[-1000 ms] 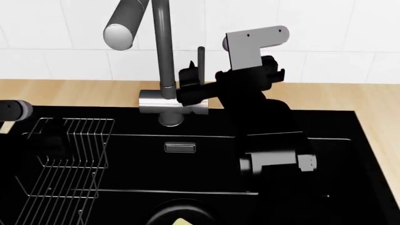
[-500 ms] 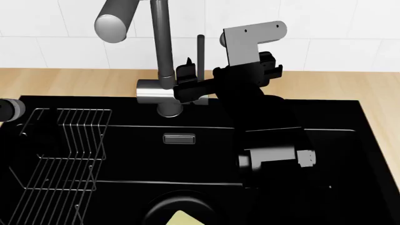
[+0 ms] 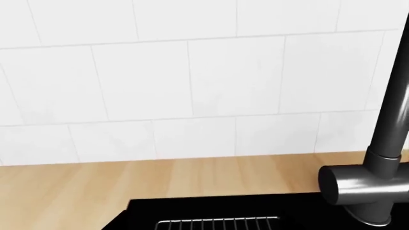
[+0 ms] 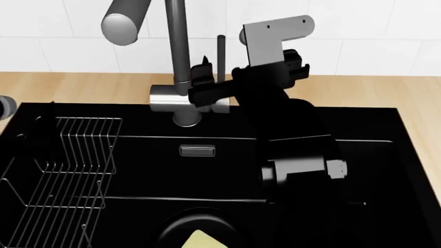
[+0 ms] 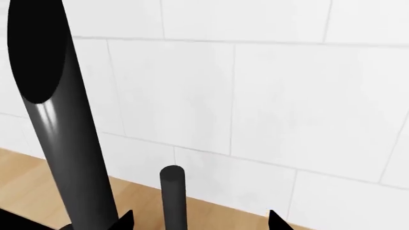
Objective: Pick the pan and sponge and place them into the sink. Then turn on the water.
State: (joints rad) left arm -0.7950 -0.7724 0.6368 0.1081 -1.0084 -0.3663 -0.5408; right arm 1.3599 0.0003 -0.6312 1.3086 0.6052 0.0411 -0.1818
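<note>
- Head view: the right gripper (image 4: 206, 85) is positioned at the upright lever (image 4: 221, 56) of the faucet (image 4: 180, 62), just behind the sink (image 4: 386, 134); its fingers sit on either side of the lever's lower part, apart rather than clamped as far as this view allows
- Head view: the pan (image 4: 200, 231) lies in the sink at the near edge of the picture, and the sponge (image 4: 203, 241) rests inside it, so both placements appear complete; no water is visible below the spout (image 4: 124, 20), so the tap is judged not yet on
- Head view: the wire rack (image 4: 59, 175) occupies the left part of the basin; the left arm's dark gripper shows at the left edge, over the rack
- Left wrist view: shows tiled wall, the wooden table (image 3: 160, 179), a corner of the sink and the faucet base (image 3: 357, 184); the left gripper's dark fingertips show at the bottom edge, wide apart
- Right wrist view: the lever stands between two dark fingertips (image 5: 124, 221) with clear gaps on both sides, confirming the fingers are apart; the faucet column (image 5: 61, 120) is close alongside
- Risk: closing off-centre may let the thin lever slip out; pushing in the wrong direction leaves the water off; the close faucet column may obstruct the gripper as it moves the lever
</note>
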